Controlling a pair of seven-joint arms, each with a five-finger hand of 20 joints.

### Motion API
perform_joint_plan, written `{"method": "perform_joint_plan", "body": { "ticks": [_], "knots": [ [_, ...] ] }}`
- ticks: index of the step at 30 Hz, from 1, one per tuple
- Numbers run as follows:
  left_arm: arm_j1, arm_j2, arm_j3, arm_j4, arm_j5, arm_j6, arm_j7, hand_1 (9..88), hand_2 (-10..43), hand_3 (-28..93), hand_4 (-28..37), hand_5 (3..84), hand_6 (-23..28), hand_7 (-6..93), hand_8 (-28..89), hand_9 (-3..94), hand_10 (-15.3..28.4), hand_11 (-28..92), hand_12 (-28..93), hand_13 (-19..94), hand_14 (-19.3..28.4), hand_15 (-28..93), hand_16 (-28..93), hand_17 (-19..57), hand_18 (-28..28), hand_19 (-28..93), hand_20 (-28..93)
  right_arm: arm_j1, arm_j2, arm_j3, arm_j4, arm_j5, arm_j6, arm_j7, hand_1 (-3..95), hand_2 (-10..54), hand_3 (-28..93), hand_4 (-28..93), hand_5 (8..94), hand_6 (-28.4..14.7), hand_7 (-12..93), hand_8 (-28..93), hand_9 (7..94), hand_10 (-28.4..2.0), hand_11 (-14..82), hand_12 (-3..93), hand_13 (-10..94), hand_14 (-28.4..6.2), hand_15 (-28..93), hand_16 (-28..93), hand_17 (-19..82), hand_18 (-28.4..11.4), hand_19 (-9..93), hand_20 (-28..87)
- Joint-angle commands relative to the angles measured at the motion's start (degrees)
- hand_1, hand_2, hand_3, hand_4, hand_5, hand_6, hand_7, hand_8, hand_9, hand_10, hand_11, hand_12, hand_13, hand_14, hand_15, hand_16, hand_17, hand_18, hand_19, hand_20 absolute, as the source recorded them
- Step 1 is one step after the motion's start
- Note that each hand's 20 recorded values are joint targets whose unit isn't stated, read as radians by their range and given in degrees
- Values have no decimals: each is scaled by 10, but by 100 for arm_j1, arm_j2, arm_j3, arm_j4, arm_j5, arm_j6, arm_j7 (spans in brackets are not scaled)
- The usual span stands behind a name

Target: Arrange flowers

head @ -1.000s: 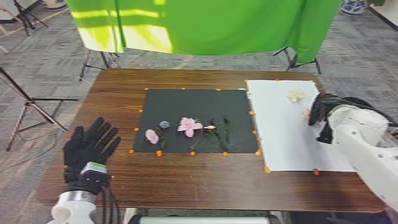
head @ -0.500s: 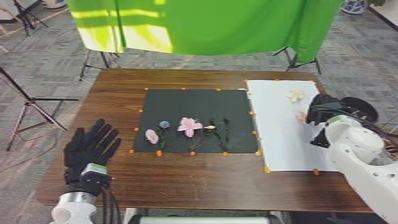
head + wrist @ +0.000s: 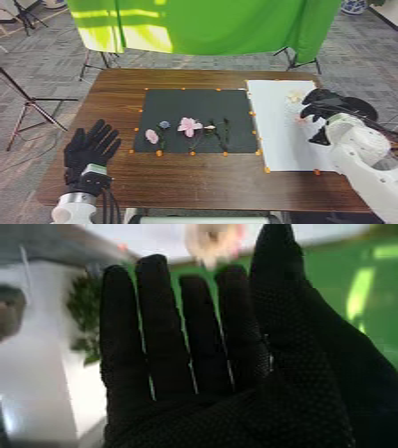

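Holding the left hand (image 3: 89, 150) spread at lower left and the right hand (image 3: 325, 100) straight-fingered over the white sheet (image 3: 289, 145) at right; risking, by sweeping too low, dragging the pinkish bloom (image 3: 300, 119) into the cream flower (image 3: 295, 94), upper right.

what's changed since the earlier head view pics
The right hand has shifted a little left and forward over the white sheet; its fingers are straight now, and I can't make out anything grasped or let go. The left hand, the black sheet and its large pink flower stayed about where they were.
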Motion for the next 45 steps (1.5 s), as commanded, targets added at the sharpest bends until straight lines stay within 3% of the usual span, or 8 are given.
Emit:
{"method": "perform_joint_plan", "body": {
  "ticks": [1,6,8,11,18,23,33,45],
  "knots": [
    [78,-62,4,-38,-17,2,-80,243,139,715,-283,413,98,152,-84,321,160,268,124,224,166,408,-65,-64,149,344,95,83,-134,-98,362,39,-461,15,481,-95,749,-283,499,20,159,-134,513,-75,65,108,554,-86,178,205,226,-174,494,199],
    [49,-77,23,-29,-9,-7,-97,243,140,715,-283,414,98,152,-84,321,161,267,124,224,165,408,-65,-65,149,344,95,-64,-141,-239,487,-9,62,-10,526,-95,709,-283,603,45,183,-141,649,-72,96,122,621,-70,208,212,238,-170,521,209],
    [68,-75,21,-37,-13,10,-89,243,140,715,-283,413,98,152,-84,322,160,267,123,224,165,408,-65,-65,149,345,95,-137,-138,-246,480,-21,277,-32,586,-95,601,-283,695,45,219,-49,750,-68,79,198,665,-63,210,270,253,-161,514,216],
    [85,-76,13,-39,-14,12,-86,243,140,716,-283,414,98,152,-84,322,160,267,124,224,166,408,-65,-65,149,345,95,-212,-106,-222,439,-62,430,-97,608,-93,582,-283,768,45,273,-3,834,-75,43,266,695,-53,185,336,264,-155,507,226],
    [139,-49,-49,-44,7,10,-104,243,140,716,-283,413,98,152,-84,321,160,267,124,223,166,409,-65,-65,149,345,95,-115,-110,-384,-66,-177,1272,-275,595,-87,603,-283,772,44,285,7,840,-74,41,264,701,-53,176,343,268,-154,508,231],
    [196,-38,-97,-64,3,44,-177,243,140,716,-283,413,98,152,-84,321,160,268,124,224,165,409,-65,-64,149,345,95,348,-507,-858,-486,-191,1458,-555,596,-83,604,-283,771,40,287,7,837,-76,44,264,701,-53,177,347,268,-155,507,231],
    [53,-41,-19,-20,47,-34,-233,243,142,714,-283,414,99,151,-84,320,159,269,123,222,165,409,-66,-65,149,346,95,1100,-1079,-1737,-622,-69,499,-1049,579,-88,633,-283,771,39,287,0,822,-81,49,252,695,-57,174,347,263,-157,510,231],
    [56,-61,-38,-25,35,17,-296,243,142,713,-283,413,99,151,-84,321,159,268,123,223,165,410,-66,-65,149,346,95,1245,-1235,-2122,-350,-670,60,-874,580,-92,635,-283,763,38,269,-9,801,-83,56,237,683,-63,175,338,239,-163,507,231]
  ]
}}
